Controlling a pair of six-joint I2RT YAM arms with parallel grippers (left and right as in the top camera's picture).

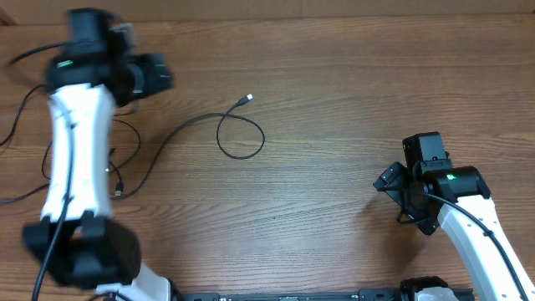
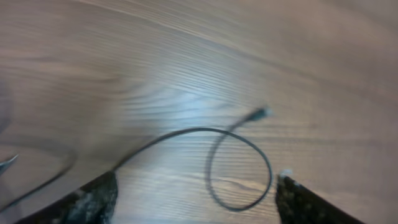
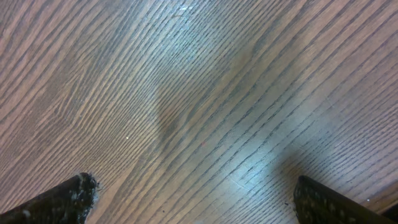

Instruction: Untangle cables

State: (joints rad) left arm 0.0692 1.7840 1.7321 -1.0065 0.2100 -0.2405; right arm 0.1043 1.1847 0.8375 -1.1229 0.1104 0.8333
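Observation:
A thin black cable lies on the wooden table and makes one loop at mid-left. Its silver-tipped plug points to the upper right. The same loop and plug show, blurred, in the left wrist view. More thin black cables lie partly hidden under the left arm. My left gripper is blurred, above the table and left of the loop. Its fingers are open and empty. My right gripper is open over bare wood, far right of the cables.
Thin black cords trail off the table's left edge by the left arm. The white left arm reaches across the left side. The table is brown wood grain.

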